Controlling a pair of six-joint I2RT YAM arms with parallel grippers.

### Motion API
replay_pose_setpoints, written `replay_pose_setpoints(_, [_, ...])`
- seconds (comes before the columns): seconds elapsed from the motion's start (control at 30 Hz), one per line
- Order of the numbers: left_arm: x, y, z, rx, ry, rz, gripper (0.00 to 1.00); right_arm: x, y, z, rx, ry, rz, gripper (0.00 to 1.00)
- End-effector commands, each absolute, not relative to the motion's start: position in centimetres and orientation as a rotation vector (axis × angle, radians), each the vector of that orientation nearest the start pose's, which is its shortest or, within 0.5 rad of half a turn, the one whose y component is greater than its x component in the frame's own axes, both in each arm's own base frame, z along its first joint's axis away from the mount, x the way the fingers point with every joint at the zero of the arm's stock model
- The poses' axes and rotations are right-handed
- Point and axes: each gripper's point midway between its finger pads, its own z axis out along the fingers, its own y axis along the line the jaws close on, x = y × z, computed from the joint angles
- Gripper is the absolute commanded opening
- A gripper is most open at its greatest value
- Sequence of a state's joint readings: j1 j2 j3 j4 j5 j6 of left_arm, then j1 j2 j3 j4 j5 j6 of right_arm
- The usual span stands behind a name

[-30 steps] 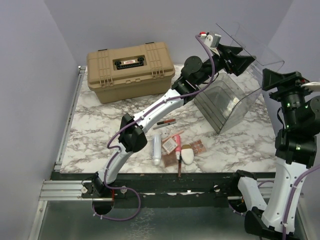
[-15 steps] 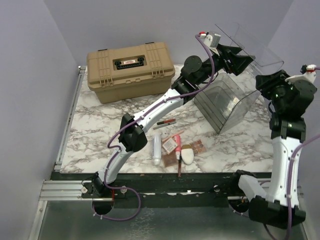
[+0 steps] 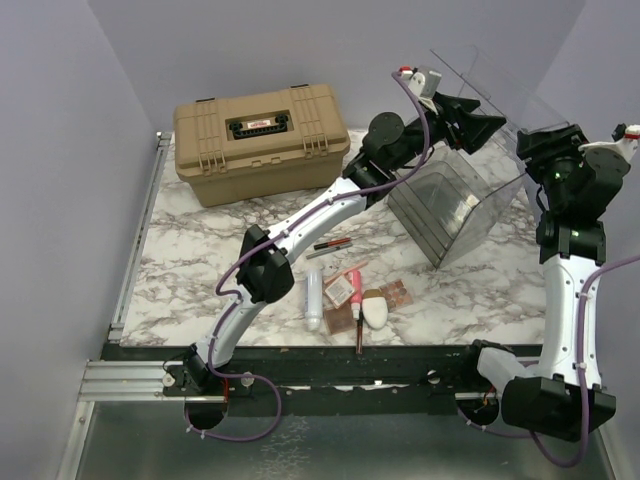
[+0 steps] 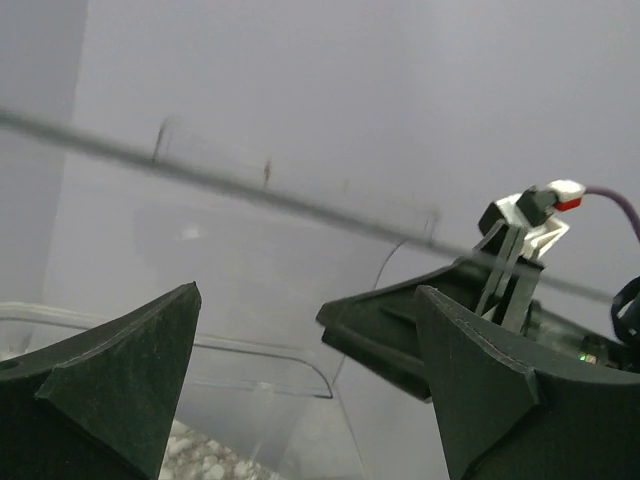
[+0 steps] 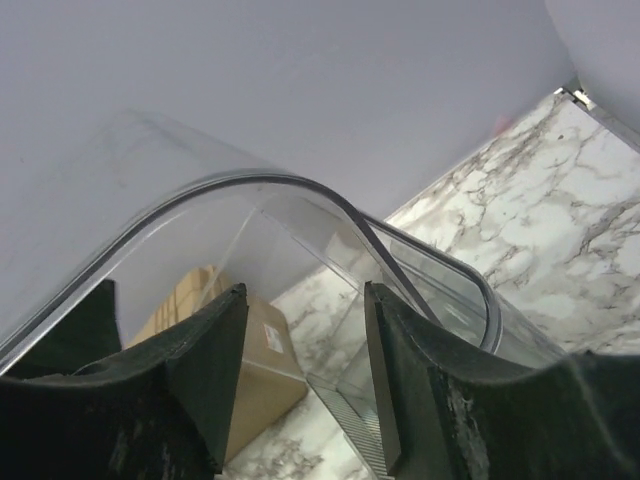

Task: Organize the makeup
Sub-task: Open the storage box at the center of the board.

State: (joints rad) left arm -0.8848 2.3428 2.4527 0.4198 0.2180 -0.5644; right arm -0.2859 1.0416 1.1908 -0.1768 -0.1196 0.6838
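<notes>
Marble tabletop (image 3: 200, 270): makeup (image 3: 355, 300) clustered near front edge, centre, long axes mostly front-to-back. Left gripper (image 4: 305, 292), right gripper (image 5: 305, 290) high at clear bin (image 3: 450, 215), far right, jaws apart, empty; makeup well back toward bases.

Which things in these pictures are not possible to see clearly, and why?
Top external view: the makeup is too small to read; its pieces overlap.
Left wrist view: beyond the left gripper, the table is almost all cut off by the bottom edge; the makeup is outside the frame.
Right wrist view: the right gripper hides most of the tan case; whether its fingers touch the clear bin rim is unclear.
</notes>
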Motion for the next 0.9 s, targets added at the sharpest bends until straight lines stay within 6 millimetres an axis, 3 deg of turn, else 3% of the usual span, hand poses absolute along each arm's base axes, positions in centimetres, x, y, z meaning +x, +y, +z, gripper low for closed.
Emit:
replay_pose_setpoints(0.0, [37.4, -55.7, 46.6, 0.435, 1.124, -1.408, 0.9, 35.7, -8.7, 41.2, 0.865, 1.302, 0.391, 0.57])
replay_pose_setpoints(0.27, [37.2, -55.8, 44.7, 0.49, 1.178, -1.38, 0.9, 36.0, -8.2, 42.5, 0.875, 1.256, 0.525, 0.58])
replay_pose_setpoints(0.5, [35.8, -55.3, 40.5, 0.593, 1.269, -1.32, 0.91, 35.7, -8.4, 42.1, 0.888, 1.27, 0.509, 0.6])
replay_pose_setpoints(0.87, [34.8, -52.8, 35.5, 0.644, 1.386, -1.204, 0.93, 35.3, -8.5, 41.7, 0.859, 1.323, 0.452, 0.67])
